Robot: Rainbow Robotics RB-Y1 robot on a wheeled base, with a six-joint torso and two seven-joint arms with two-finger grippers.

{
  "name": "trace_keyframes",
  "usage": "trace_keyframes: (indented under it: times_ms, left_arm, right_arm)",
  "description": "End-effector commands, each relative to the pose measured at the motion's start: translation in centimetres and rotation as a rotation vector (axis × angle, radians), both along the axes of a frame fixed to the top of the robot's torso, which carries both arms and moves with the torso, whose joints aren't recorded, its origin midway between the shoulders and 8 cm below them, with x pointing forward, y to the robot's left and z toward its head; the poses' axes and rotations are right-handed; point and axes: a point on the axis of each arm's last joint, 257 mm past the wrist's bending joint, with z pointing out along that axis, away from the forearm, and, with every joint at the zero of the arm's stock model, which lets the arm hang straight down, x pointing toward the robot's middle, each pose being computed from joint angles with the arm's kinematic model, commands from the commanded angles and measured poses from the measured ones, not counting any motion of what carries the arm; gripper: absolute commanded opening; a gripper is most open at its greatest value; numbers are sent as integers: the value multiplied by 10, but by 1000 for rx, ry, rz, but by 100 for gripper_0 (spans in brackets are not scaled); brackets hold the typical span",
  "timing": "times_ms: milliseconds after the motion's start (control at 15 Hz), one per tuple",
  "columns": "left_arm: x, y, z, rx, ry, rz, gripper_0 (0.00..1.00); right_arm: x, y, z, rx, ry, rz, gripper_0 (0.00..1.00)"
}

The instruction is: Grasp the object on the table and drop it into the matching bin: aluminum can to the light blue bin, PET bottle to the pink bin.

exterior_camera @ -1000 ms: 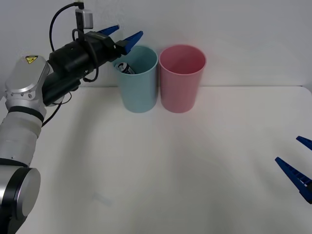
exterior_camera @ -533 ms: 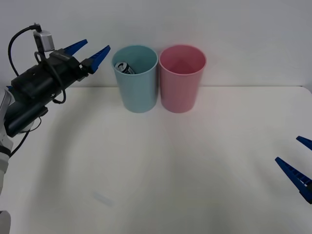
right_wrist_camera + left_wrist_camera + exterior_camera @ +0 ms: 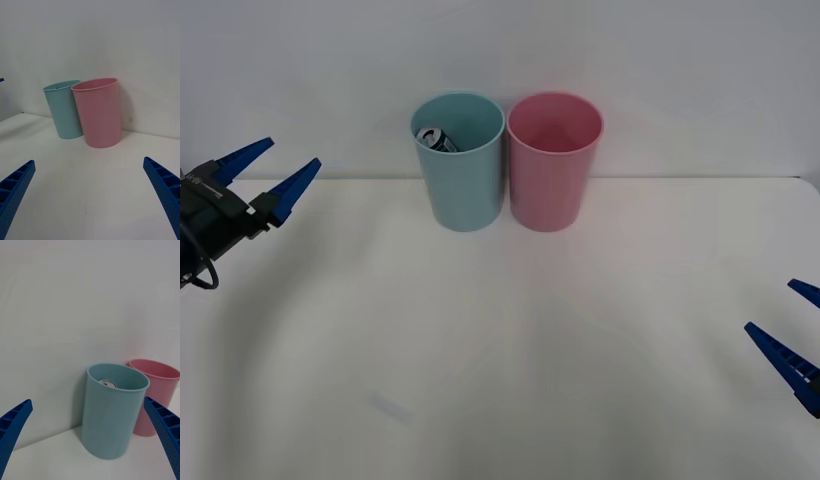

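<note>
- The aluminum can (image 3: 431,138) lies inside the light blue bin (image 3: 459,190), its shiny top just under the rim at the bin's upper left in the front view; my left wrist camera catches that top (image 3: 108,383) too, deep in the bin's mouth.
- The light blue bin stands in the upper middle of the front view, and the pink bin (image 3: 553,185) stands just beside it on the right, their walls touching or very nearly so; both are upright at the far edge of the table (image 3: 510,360), against the white wall.
- My left gripper (image 3: 268,172) hangs at the left edge of the front view, above the table and well apart from the bins; its blue fingers are spread wide and hold nothing.
- My right gripper (image 3: 795,330) sits at the lower right edge of the front view, low over the table and well apart from both bins; its fingers are spread wide too, with nothing between them.
- From my right wrist camera, the pink bin (image 3: 98,112) stands in front, partly covering the light blue bin (image 3: 63,110).
</note>
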Motion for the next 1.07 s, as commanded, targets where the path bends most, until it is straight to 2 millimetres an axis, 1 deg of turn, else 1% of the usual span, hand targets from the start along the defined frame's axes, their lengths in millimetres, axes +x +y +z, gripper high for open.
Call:
trace_keyframes:
  times_ms: [67,400,667,1067]
  left_arm:
    - [-23,25,-23,87,-15,37,100]
    - [-63,57,-52,206,-8,53,100]
    - [-98,78,-59,247,24,17,100]
    - [-138,97,-78,267,80,9,100]
  right_arm:
    - [0,0,0,0,0,0,100]
    - [0,0,0,0,0,0,100]
    - [0,0,0,0,0,0,100]
    - [0,0,0,0,0,0,100]
